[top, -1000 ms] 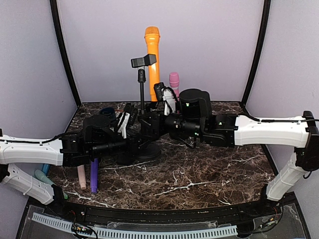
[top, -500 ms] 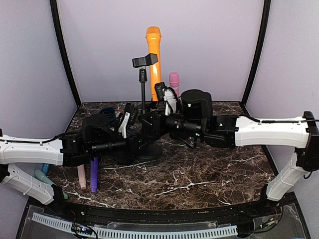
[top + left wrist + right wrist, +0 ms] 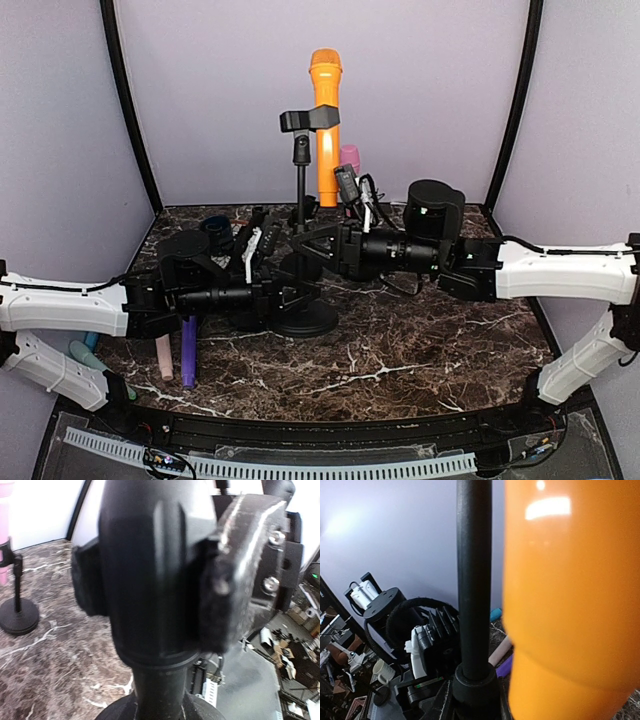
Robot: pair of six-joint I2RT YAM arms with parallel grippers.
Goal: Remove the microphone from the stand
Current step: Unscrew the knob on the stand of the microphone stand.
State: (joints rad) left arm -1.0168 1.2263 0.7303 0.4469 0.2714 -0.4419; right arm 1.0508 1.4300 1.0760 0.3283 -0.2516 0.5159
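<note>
- Top external view, counted: two microphones, two stands, two grippers and four sticks on one dark marble-patterned table (image 3: 420, 350).
- One orange plastic microphone (image 3: 326, 110) stands upright in the clip at the top of the black metal stand with a round base (image 3: 305, 320). Its lower end hangs just beside the pole.
- One pink microphone (image 3: 349, 157) sits behind it near the back wall. The left wrist view shows it on a small black stand (image 3: 18, 611) of its own.
- One purple stick (image 3: 189, 352) and one pale pink stick (image 3: 164, 356) lie side by side near the left arm.
- Left gripper (image 3: 290, 292): clamped on the tall stand's pole just above the base. The left wrist view shows the pads (image 3: 235, 580) pressed against either side of the black pole.
- Right gripper (image 3: 306, 245): clenched at the same pole, higher up and below the orange microphone's lower end. The right wrist view shows pole and orange body side by side, and the fingertips at the pole.
- Neither gripper touches the orange microphone.
</note>
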